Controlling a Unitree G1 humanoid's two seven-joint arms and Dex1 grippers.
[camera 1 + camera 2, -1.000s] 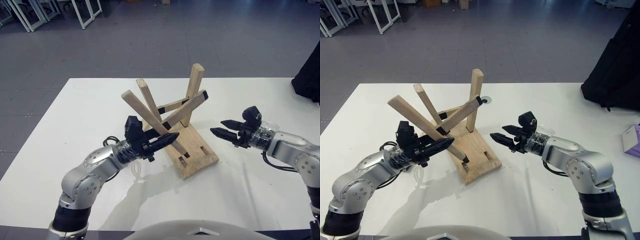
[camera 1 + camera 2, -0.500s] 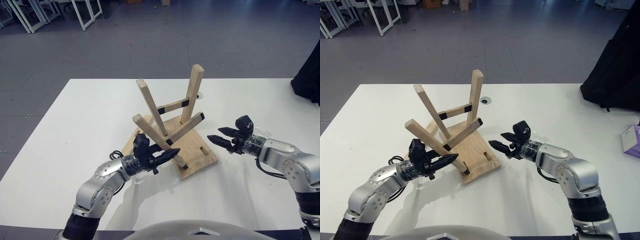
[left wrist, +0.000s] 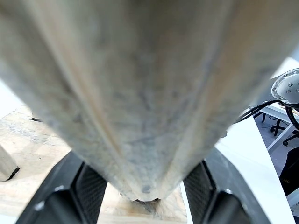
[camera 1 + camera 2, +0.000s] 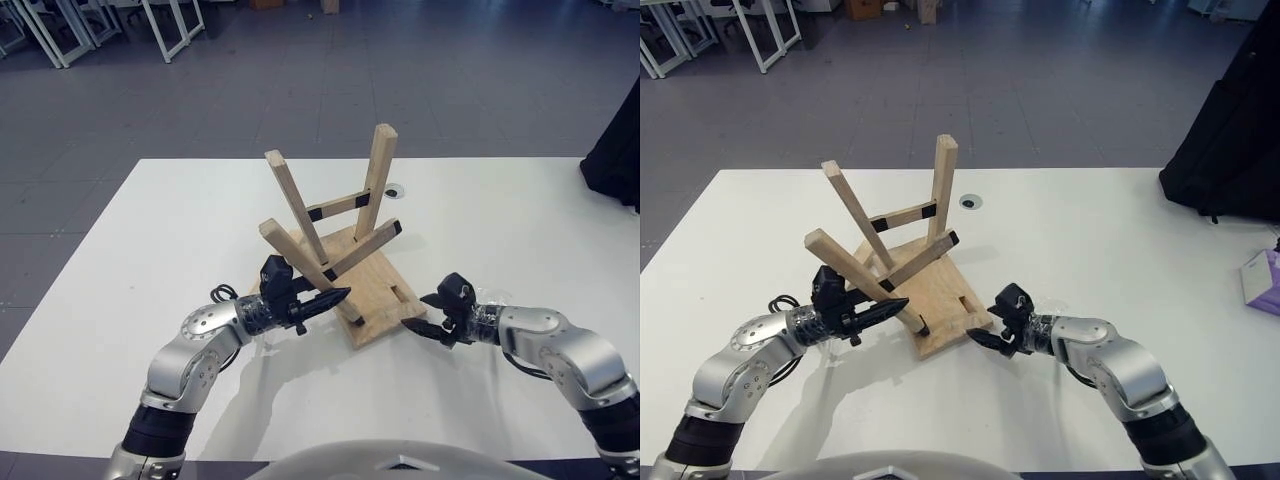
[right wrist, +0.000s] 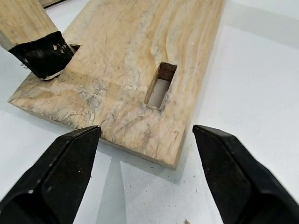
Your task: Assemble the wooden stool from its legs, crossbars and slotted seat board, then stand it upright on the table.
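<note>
The slotted seat board [image 4: 380, 290] lies flat on the white table [image 4: 180, 220] with its legs pointing up. Two upright legs [image 4: 378, 180] are joined by a black-taped crossbar [image 4: 335, 208]. A slanted leg [image 4: 300, 262] with a second crossbar [image 4: 365, 245] leans into the board. My left gripper [image 4: 330, 297] is shut on this slanted leg [image 3: 140, 93] near its lower end. My right gripper [image 4: 418, 312] is open, low over the table at the board's near right corner. In the right wrist view its fingers [image 5: 60, 168] flank the board's edge [image 5: 140, 70] close to an empty slot [image 5: 160, 86].
A round cable hole [image 4: 393, 187] sits in the table behind the stool. A black bag [image 4: 1230, 130] stands on the table at the back near its right edge, and a purple box [image 4: 1265, 272] lies at that edge. Bare tabletop lies to both sides.
My left gripper has lowered the slanted leg and crossbar toward the board. My right gripper has moved down and inward to the board's near corner.
</note>
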